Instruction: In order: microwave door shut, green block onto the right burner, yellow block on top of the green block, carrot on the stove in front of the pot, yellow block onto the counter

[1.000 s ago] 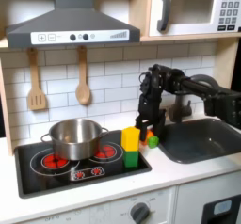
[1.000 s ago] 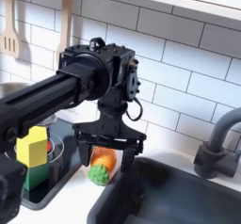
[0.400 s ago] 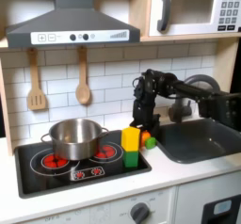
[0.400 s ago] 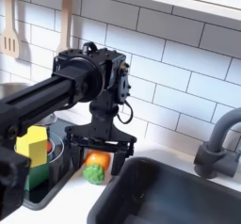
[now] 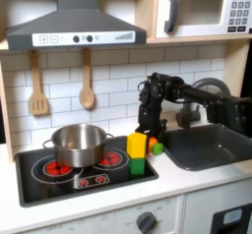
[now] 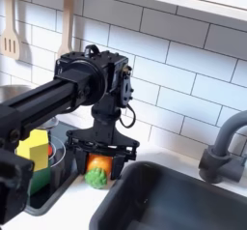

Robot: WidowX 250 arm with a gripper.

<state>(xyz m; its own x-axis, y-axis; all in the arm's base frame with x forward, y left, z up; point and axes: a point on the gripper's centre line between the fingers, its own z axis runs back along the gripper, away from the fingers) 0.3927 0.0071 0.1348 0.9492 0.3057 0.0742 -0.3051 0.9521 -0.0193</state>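
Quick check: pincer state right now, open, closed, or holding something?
Pincer: open, lowered around the carrot on the counter, fingers either side; not closed on it yet.

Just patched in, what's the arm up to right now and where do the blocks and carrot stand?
The arm's hand is down over the carrot, fingers on either side of it, on the counter between the stove and the sink. Whether it is gripping yet is unclear. The yellow block sits stacked on the green block at the stove's right edge in the first exterior view. The pot is on the stove, and the microwave door looks shut.
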